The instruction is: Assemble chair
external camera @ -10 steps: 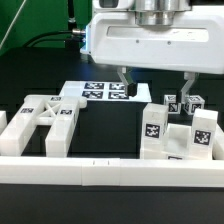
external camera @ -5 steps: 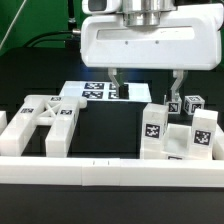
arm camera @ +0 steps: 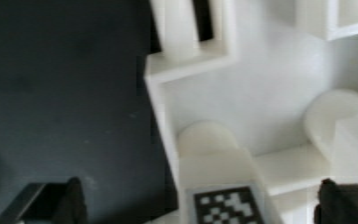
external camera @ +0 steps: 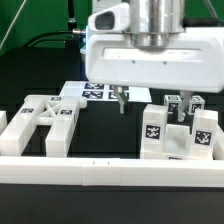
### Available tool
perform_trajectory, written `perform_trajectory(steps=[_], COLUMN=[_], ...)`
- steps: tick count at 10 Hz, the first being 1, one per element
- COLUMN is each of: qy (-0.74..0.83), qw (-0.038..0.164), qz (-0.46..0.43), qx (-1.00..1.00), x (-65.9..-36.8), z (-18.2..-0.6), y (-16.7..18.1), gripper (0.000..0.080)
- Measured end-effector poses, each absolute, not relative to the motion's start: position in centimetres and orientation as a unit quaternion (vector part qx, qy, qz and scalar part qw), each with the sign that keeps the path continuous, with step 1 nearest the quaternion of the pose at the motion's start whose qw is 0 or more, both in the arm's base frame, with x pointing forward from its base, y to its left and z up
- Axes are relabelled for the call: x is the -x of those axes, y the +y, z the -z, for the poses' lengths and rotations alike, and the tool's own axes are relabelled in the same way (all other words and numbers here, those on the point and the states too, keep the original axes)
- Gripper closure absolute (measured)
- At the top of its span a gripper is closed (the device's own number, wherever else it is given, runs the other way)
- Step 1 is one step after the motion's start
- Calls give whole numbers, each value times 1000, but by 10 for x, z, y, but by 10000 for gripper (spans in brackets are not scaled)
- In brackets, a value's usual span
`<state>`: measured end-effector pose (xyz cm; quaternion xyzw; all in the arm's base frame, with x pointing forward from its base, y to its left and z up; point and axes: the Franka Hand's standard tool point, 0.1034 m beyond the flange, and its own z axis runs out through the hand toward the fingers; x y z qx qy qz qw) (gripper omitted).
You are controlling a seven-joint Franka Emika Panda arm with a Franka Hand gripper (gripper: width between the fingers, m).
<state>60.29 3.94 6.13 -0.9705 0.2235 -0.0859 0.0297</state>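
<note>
Lowered since half a second ago, the fingers (external camera: 122, 100) are now seen well down toward the parts. They are held wide apart, and nothing is gripped between them. That spread is judged deliberate: the tagged block (external camera: 152, 128) standing below is broad and has to be straddled before anything can be closed on it. In the wrist view the fingertips (arm camera: 51, 200) are seen flanking white plastic and a tag (arm camera: 229, 205), so the line-up looks about right; contact cannot be made out.

The chair is not yet joined. Its cross-braced frame (external camera: 45, 120) is left lying at the exterior view's left, well apart from the block. The block is grouped with other tagged pieces (external camera: 200, 135) at the right, with two small cubes (external camera: 197, 103) behind. All of it is kept on the dark worktop (external camera: 100, 135) inside the front rail (external camera: 110, 168), probably so that nothing can be pushed off. The marker board (external camera: 100, 92) is left untouched at the back.
</note>
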Motion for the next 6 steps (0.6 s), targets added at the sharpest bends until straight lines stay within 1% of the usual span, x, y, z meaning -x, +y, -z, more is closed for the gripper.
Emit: perform_trajectory(steps=[4, 6], qy=[221, 139], qw=[29, 18], qz=[85, 90], qx=[971, 986], x=[-602, -601], z=[-60, -56], y=[38, 32], gripper=[150, 150])
